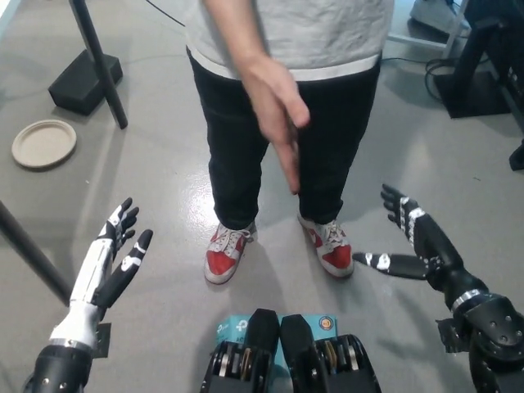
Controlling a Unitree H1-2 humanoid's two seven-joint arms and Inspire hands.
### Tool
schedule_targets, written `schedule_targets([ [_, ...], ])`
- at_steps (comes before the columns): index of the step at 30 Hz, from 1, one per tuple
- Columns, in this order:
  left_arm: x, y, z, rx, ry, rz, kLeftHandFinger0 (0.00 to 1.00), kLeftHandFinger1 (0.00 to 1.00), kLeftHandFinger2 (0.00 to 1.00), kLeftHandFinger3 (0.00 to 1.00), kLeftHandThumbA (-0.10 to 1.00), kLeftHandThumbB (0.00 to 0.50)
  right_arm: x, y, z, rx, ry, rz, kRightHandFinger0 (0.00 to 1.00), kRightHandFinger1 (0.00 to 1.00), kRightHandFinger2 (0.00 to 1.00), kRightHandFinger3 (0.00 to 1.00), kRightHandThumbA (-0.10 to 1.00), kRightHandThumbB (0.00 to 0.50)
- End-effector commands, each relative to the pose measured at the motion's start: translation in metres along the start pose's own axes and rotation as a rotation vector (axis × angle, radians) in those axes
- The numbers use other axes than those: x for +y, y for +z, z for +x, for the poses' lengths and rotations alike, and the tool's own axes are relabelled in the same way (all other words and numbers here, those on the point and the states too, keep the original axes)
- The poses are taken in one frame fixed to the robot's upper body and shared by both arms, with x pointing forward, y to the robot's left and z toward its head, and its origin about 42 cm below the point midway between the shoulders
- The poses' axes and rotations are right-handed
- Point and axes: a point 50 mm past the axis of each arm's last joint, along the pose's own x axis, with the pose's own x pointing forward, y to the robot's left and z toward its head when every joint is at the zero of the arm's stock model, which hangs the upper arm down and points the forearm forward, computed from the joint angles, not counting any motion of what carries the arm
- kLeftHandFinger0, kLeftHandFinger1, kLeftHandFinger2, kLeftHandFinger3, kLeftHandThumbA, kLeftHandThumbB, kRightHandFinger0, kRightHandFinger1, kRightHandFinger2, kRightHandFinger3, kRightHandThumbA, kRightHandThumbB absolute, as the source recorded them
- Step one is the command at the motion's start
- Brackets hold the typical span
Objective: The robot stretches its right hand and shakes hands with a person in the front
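A person in a grey shirt and black trousers (278,147) stands right in front of me, wearing red and white shoes. The person's hand (277,115) is held out toward me, flat, fingers pointing down and forward. My black right hand (409,237) is at the lower right, open with fingers spread, below and to the right of the person's hand and well apart from it. My white left hand (115,250) rests at the lower left, open and holding nothing.
A round beige plate (43,143) lies on the grey floor at the left. A black stand with a slanted pole (97,57) and block base stands at the upper left. Dark equipment and cables (475,65) fill the upper right.
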Motion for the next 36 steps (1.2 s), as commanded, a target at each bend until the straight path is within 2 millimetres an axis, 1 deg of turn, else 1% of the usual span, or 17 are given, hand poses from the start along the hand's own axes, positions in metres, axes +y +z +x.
schedule_targets([
  [1,0.004,0.005,-0.002,-0.057,0.016,0.012,1.00,1.00,1.00,1.00,0.79,0.126,0.002,0.042,0.003,-0.114,0.012,0.099,1.00,1.00,1.00,1.00,1.00,0.320],
  [2,0.004,0.005,-0.002,-0.057,0.016,0.012,1.00,1.00,1.00,1.00,0.79,0.126,0.002,0.043,0.002,-0.112,0.012,0.100,1.00,1.00,1.00,1.00,1.00,0.321],
  [3,0.004,0.002,-0.006,-0.051,0.015,0.018,1.00,1.00,1.00,1.00,0.79,0.113,0.010,0.088,0.001,-0.197,0.010,0.058,1.00,1.00,1.00,1.00,1.00,0.361],
  [5,0.004,0.001,-0.006,-0.049,0.014,0.018,1.00,1.00,1.00,1.00,0.80,0.112,0.011,0.096,0.000,-0.207,0.009,0.049,1.00,1.00,1.00,1.00,1.00,0.362],
  [6,0.002,0.001,-0.007,-0.049,0.019,0.022,1.00,1.00,1.00,1.00,0.79,0.105,0.014,0.123,0.000,-0.272,0.015,-0.033,1.00,1.00,1.00,1.00,1.00,0.379],
  [8,0.002,-0.002,-0.009,-0.049,0.021,0.023,1.00,1.00,1.00,1.00,0.79,0.104,0.016,0.142,0.004,-0.313,0.028,-0.075,1.00,1.00,1.00,1.00,1.00,0.390],
  [12,0.002,-0.002,-0.009,-0.050,0.021,0.025,1.00,1.00,1.00,1.00,0.79,0.106,0.016,0.146,0.003,-0.309,0.028,-0.078,1.00,1.00,1.00,1.00,1.00,0.393],
  [13,0.003,-0.002,-0.010,-0.047,0.023,0.022,1.00,1.00,1.00,1.00,0.80,0.113,0.021,0.158,0.007,-0.331,0.040,-0.083,1.00,1.00,1.00,1.00,1.00,0.401],
  [14,0.005,-0.002,-0.012,-0.042,0.027,0.016,1.00,1.00,1.00,1.00,0.80,0.111,0.032,0.181,0.014,-0.362,0.060,-0.107,1.00,1.00,1.00,1.00,1.00,0.412],
  [17,0.005,-0.002,-0.012,-0.039,0.030,0.011,1.00,1.00,1.00,1.00,0.81,0.120,0.042,0.198,0.028,-0.367,0.077,-0.148,1.00,1.00,1.00,1.00,1.00,0.427],
  [21,0.004,-0.003,-0.013,-0.045,0.033,0.015,1.00,1.00,1.00,1.00,0.81,0.122,0.051,0.208,0.045,-0.355,0.113,-0.135,1.00,1.00,1.00,1.00,1.00,0.419],
  [25,0.004,-0.002,-0.013,-0.046,0.033,0.003,1.00,1.00,1.00,1.00,0.80,0.123,0.062,0.215,0.067,-0.323,0.132,-0.168,1.00,1.00,1.00,1.00,1.00,0.464],
  [28,0.004,-0.003,-0.013,-0.045,0.034,0.003,1.00,1.00,1.00,1.00,0.81,0.127,0.068,0.213,0.086,-0.280,0.138,-0.199,1.00,1.00,1.00,1.00,1.00,0.447],
  [31,0.003,-0.003,-0.014,-0.040,0.033,-0.004,1.00,1.00,1.00,1.00,0.81,0.129,0.070,0.212,0.095,-0.259,0.140,-0.208,1.00,1.00,1.00,1.00,1.00,0.446],
  [32,0.003,-0.002,-0.013,-0.044,0.033,-0.002,1.00,1.00,1.00,1.00,0.81,0.127,0.071,0.212,0.101,-0.243,0.143,-0.205,1.00,1.00,1.00,1.00,1.00,0.431],
  [34,0.004,0.000,-0.012,-0.052,0.031,0.013,1.00,1.00,1.00,1.00,0.80,0.117,0.071,0.212,0.111,-0.222,0.145,-0.198,1.00,1.00,1.00,1.00,1.00,0.444],
  [36,0.004,0.000,-0.012,-0.052,0.031,0.013,1.00,1.00,1.00,1.00,0.80,0.117,0.071,0.212,0.112,-0.222,0.146,-0.198,1.00,1.00,1.00,1.00,1.00,0.445],
])
